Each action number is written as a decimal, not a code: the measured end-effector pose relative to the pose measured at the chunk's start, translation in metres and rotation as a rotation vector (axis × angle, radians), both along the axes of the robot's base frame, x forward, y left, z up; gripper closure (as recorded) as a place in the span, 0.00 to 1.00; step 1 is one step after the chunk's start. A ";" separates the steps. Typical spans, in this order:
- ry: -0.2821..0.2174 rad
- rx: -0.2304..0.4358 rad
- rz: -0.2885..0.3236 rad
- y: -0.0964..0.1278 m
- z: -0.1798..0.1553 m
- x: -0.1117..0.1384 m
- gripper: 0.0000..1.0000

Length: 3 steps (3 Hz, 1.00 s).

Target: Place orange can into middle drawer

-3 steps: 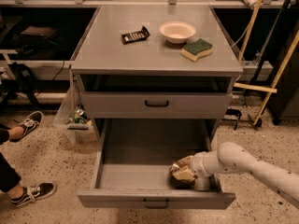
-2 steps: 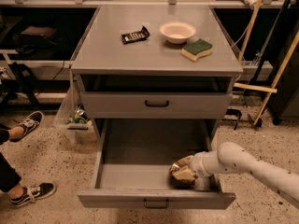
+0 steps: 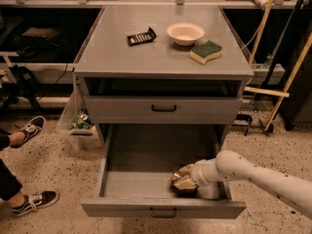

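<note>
Reaching from the lower right of the frame, the arm places the gripper inside the middle drawer, which stands pulled fully out below the closed drawer front at the centre of the frame. The orange can sits at the tip of the gripper, low in the front right part of the drawer, at or just above the drawer floor and close behind the drawer's front panel. The can and the gripper overlap in the view, so it cannot be told whether the gripper has hold of the can or has let go of it. Judged from this position, the carrying stage is complete: the can is within the drawer walls. The withdrawal of the arm is outstanding, as is the release if it has not yet been made. On the worktop in the upper part of the frame lie a black packet, a bowl and a sponge, all well apart from the gripper.
</note>
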<state>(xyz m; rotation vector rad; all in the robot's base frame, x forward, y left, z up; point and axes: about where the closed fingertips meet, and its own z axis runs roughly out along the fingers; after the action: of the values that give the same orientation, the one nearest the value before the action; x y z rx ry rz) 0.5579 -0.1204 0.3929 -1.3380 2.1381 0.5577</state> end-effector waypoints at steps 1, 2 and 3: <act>0.000 0.000 0.000 0.000 0.000 0.000 0.84; 0.000 0.000 0.000 0.000 0.000 0.000 0.60; 0.000 0.000 0.000 0.000 0.000 0.000 0.37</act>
<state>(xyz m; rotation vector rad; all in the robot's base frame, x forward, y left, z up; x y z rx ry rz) 0.5579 -0.1202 0.3929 -1.3381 2.1381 0.5579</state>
